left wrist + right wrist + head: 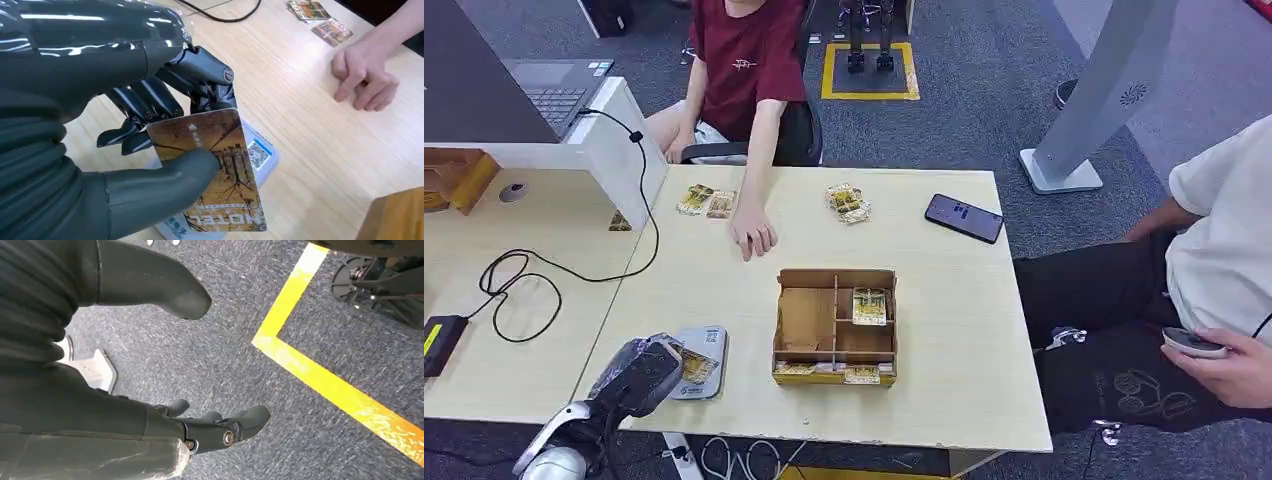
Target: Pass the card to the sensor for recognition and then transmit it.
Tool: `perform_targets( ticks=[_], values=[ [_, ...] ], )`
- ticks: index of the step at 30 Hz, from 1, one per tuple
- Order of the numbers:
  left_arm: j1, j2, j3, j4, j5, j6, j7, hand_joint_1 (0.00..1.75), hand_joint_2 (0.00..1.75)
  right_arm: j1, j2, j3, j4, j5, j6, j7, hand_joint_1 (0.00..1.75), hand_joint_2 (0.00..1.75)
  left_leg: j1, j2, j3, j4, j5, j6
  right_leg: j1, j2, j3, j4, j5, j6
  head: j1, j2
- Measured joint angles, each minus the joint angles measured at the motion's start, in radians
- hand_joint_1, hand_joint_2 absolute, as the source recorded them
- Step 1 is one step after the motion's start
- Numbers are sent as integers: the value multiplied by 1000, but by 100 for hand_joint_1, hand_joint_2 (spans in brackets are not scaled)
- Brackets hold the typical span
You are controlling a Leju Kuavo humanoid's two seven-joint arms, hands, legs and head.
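My left hand (150,145) grips the card (215,170), thumb pressed on its printed face and the darker fingers (145,102) behind it. The card is a rounded-corner rectangle in brown and gold, printed with bare tree branches and what looks like a building; a small white arrow sits near one short end and the word HOTEL runs along the other. I hold it face toward my wrist camera, tilted, just above the sensor (260,155), a flat pale pad with a blue-edged QR label that shows past the card's edge. Its long axis runs away from my fingers, the arrow end nearest them and the HOTEL end farthest. Whether the card touches the pad I cannot tell, since the card covers the gap. From my head view the sensor (709,350) lies near the table's (944,330) front edge, beside the wooden tray (834,325) that has a similar card in one compartment. A person's hand (752,235) rests on the table farther back. My right hand (215,427) hangs over the grey carpet (225,360), fingers apart, with nothing in it.
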Motion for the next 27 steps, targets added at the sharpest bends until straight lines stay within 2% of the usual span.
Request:
perform_targets(
  ticks=[7, 14, 21, 27],
  values=[
    [-28, -33, -24, 1, -8, 18, 6, 175, 175, -1, 0, 0, 0, 3, 0, 0, 0, 175, 0, 0, 0, 0, 0, 0, 0, 0, 0, 0, 0, 0, 0, 0],
    [-61, -67, -39, 19, -39, 77, 22, 175, 175, -4, 0, 0, 0, 5, 2, 6, 0, 175, 0, 0, 0, 0, 0, 0, 0, 0, 0, 0, 0, 0, 0, 0],
    [-80, -86, -45, 39, -45, 89, 22, 175, 175, -4, 0, 0, 0, 5, 2, 10, 0, 175, 0, 0, 0, 0, 0, 0, 0, 0, 0, 0, 0, 0, 0, 0],
    [-100, -98, -47, 73, -104, 145, 33, 175, 175, -5, 2, 0, 0, 16, 2, 10, 0, 175, 0, 0, 0, 0, 0, 0, 0, 0, 0, 0, 0, 0, 0, 0]
  ],
)
